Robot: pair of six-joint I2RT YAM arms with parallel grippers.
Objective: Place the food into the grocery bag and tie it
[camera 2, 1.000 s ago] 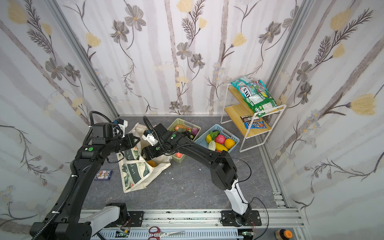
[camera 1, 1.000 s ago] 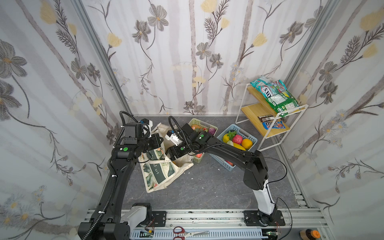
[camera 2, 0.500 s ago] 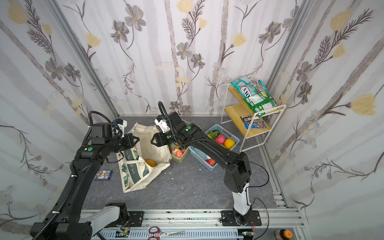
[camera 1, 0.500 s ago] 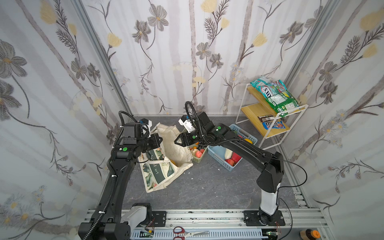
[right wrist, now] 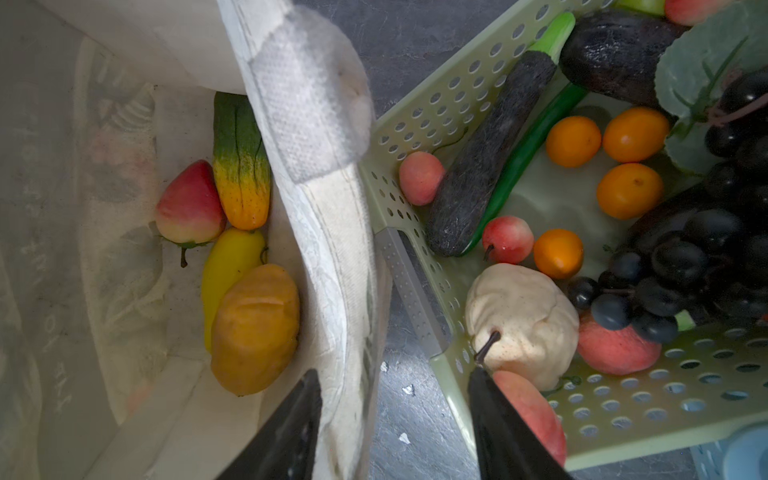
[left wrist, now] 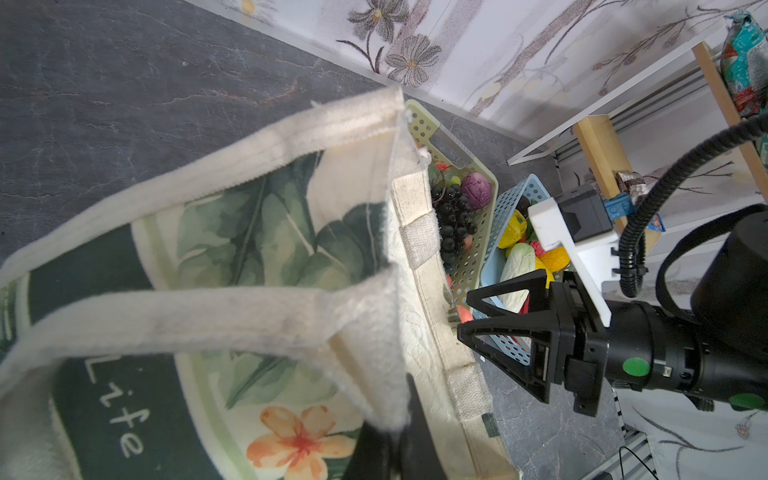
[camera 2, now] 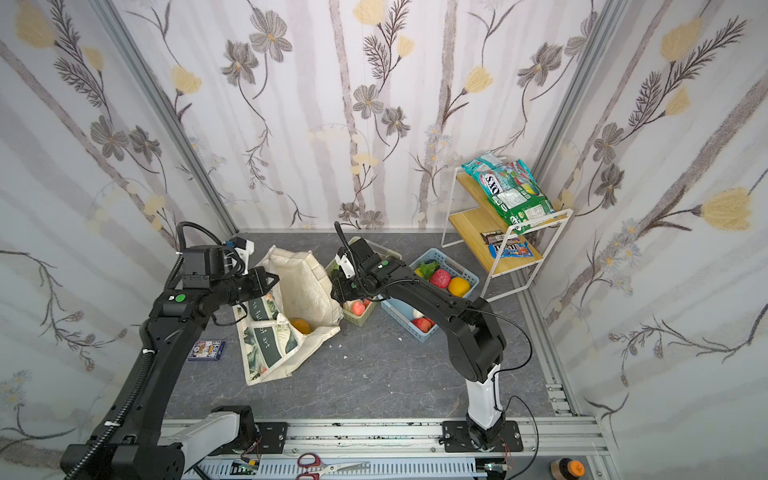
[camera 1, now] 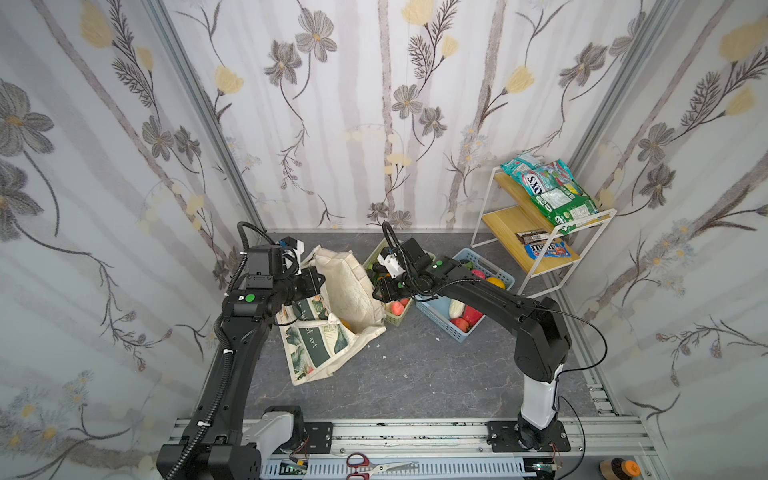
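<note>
Right pincer [right wrist: 392, 374] has pulled out of the bag [camera 1: 349, 286], jaws apart and empty, hanging between bag rim and green basket [right wrist: 419, 120]. Dropped food [right wrist: 253, 332] lies inside the bag, four pieces. My left pincer [camera 2: 272, 279] stays clamped on a bag handle. Basket pick comes next, I judge.

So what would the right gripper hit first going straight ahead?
Probably the grocery bag's side wall, which sits between the right gripper's open fingers; depth is unclear, so maybe the floor beside it.
</note>
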